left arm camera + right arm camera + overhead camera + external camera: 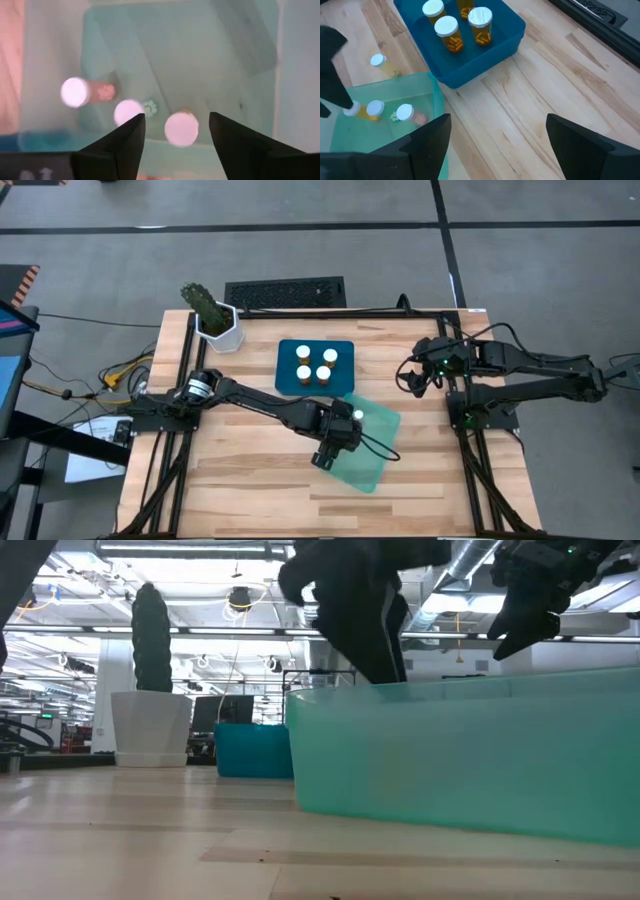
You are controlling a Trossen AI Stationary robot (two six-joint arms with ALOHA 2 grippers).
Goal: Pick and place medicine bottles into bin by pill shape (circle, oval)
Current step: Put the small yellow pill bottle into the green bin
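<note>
My left gripper (330, 452) points down into the teal bin (375, 465), open (176, 115). Below it stand two white-capped bottles (181, 129) (128, 112), and a third (75, 92) stands at the bin's wall. The nearest cap shows between my fingers with a gap on each side. The blue bin (288, 348) holds several amber bottles (446, 30) upright on its floor. My right gripper (408, 375) hangs open (497, 130) above the table, right of the blue bin. The right wrist view shows three bottles (375, 107) (405, 112) in the teal bin (395, 95) and another (378, 61) beyond its rim.
A white hexagonal pot with a cactus (218, 325) stands at the far left. A black vent grille (285, 292) lies beyond the table's far edge. The low view shows the teal bin's wall (470, 755) close up, with the blue bin (255, 750) behind it.
</note>
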